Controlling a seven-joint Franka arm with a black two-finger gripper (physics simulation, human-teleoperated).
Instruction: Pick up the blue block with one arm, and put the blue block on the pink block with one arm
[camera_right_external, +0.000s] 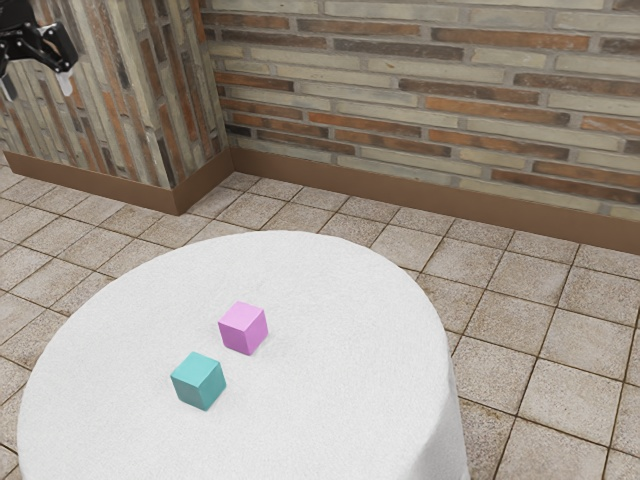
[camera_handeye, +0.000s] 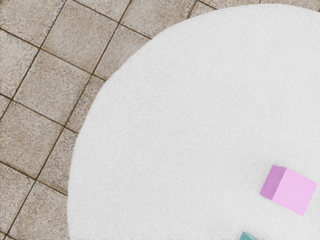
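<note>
A teal-blue block rests on the round white table, toward its front. The pink block sits just behind it and slightly toward the exterior view's right, a small gap between the two. My gripper hangs high in the upper left corner of the exterior view, far above and away from both blocks, open with nothing between its fingers. From the wrist view the pink block lies on the white table, and a sliver of the blue block peeks in beside it.
The table is covered in white cloth and its rounded edge drops to a tiled floor. Brick walls stand behind, with a brown baseboard.
</note>
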